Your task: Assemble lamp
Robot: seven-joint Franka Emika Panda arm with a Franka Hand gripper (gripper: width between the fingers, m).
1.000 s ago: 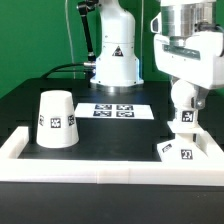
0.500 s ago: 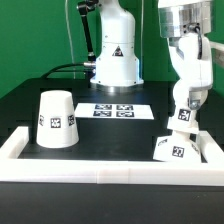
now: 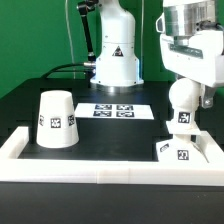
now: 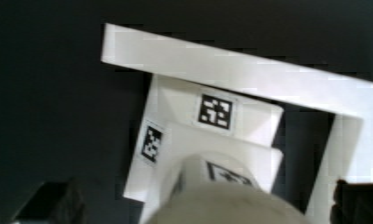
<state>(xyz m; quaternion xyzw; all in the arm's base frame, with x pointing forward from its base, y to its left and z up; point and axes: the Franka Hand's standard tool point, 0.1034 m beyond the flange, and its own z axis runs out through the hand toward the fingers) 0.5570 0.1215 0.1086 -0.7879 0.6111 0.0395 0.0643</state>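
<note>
While the bulb (image 3: 181, 100) stands on the square base (image 3: 181, 152), the gripper (image 3: 186, 92) hangs right over it.

Both parts sit at the exterior view's right, against the white frame's (image 3: 90, 164) corner wall, the bulb upright on its tagged neck. The fingers are open, the bulb released. Seen from the wrist, the tagged base (image 4: 204, 125) lies against the frame (image 4: 254, 70). Well apart at the exterior view's left stands the upturned shade (image 3: 57, 119). Behind lies the marker board (image 3: 112, 111) on the black table (image 3: 30, 100).
</note>
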